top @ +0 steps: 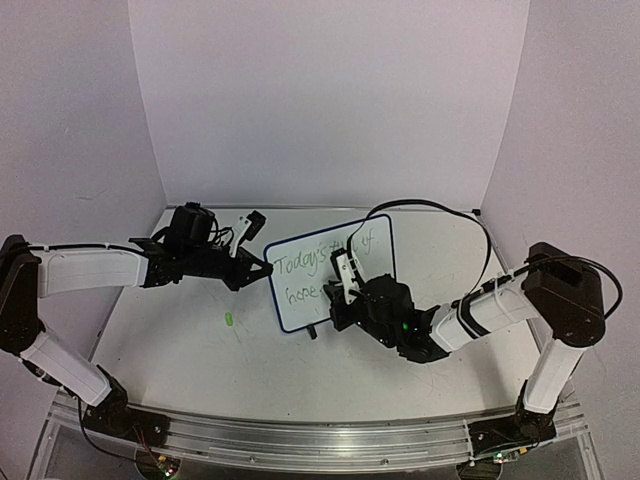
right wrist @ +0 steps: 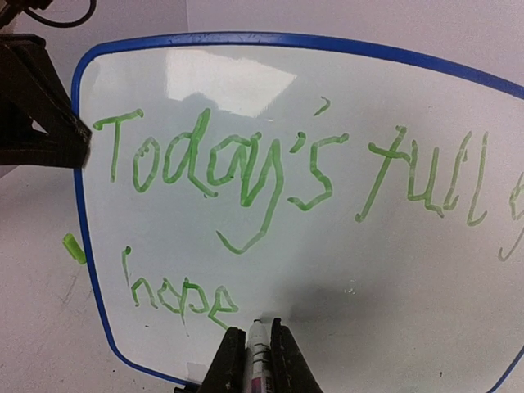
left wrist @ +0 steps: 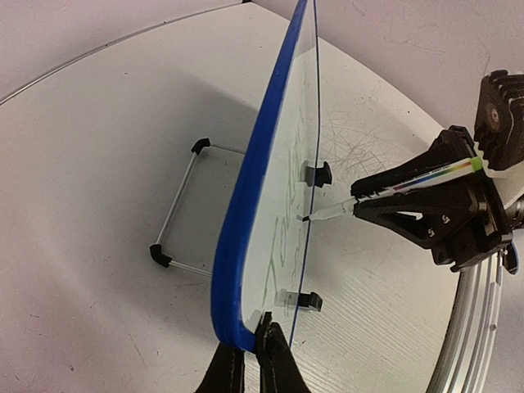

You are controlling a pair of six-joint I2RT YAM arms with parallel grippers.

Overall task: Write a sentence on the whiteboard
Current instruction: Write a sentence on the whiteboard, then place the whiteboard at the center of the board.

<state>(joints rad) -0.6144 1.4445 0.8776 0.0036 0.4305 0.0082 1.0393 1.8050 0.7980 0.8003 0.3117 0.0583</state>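
The whiteboard [top: 372, 262] stands upright on the desk [top: 190, 350]. The left claw [left wrist: 250, 360] is clamped tight on its blue left edge. The right claw [right wrist: 250, 356] is closed around a marker [right wrist: 259, 340] — tip touching the board just after "hope" in the green sentence [right wrist: 246, 164].

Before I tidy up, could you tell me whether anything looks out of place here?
A small green piece, possibly a cap, lies loose on the table just left of the whiteboard. Nothing else stands out.
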